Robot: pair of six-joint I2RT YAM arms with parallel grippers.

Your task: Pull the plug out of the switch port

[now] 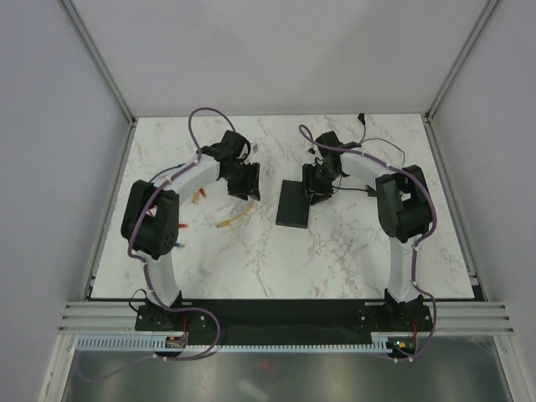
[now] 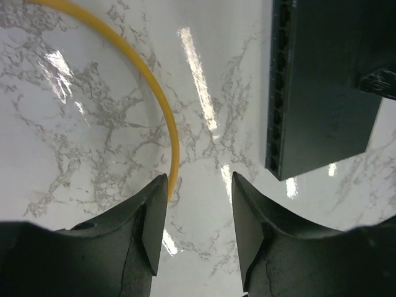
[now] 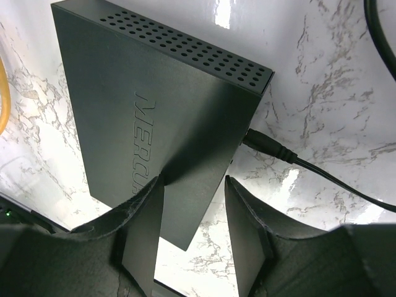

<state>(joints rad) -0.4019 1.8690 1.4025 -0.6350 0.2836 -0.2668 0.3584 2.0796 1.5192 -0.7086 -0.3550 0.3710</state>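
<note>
**Cable loose on the marble, both grippers open**

Closest to my left wrist camera is the left gripper [image 2: 198, 185]. Its two dark fingers [image 2: 151, 229] stand apart, with only bare marble showing in the gap, so it is open and holding nothing.

A yellow cable [image 2: 154, 80] sweeps in an arc from the upper left down to the tip of the left-hand finger, where it passes out of my sight. I cannot make out the plug there.

From overhead, that cable [image 1: 234, 218] lies flat on the table [image 1: 335, 260], just below the left gripper [image 1: 243, 180]. It is left of the switch [image 1: 293, 203] and clear of it.

The switch is a flat, dark rectangular box lying on the marble. The left wrist view shows its narrow front face with a row of ports [image 2: 275, 80] along the edge. I see no cable going into the ones on view.

From the right wrist the top of the switch [image 3: 161, 111] is matte. It has raised lettering that begins "MERCU" and a field of small vent holes at the far end. A black lead [image 3: 272, 148] is plugged into its side and trails off to the right.

The right gripper [image 3: 195, 180] hangs over the near corner of the switch with its jaws spread. That corner shows between them. I cannot tell whether the fingers touch the casing.
</note>
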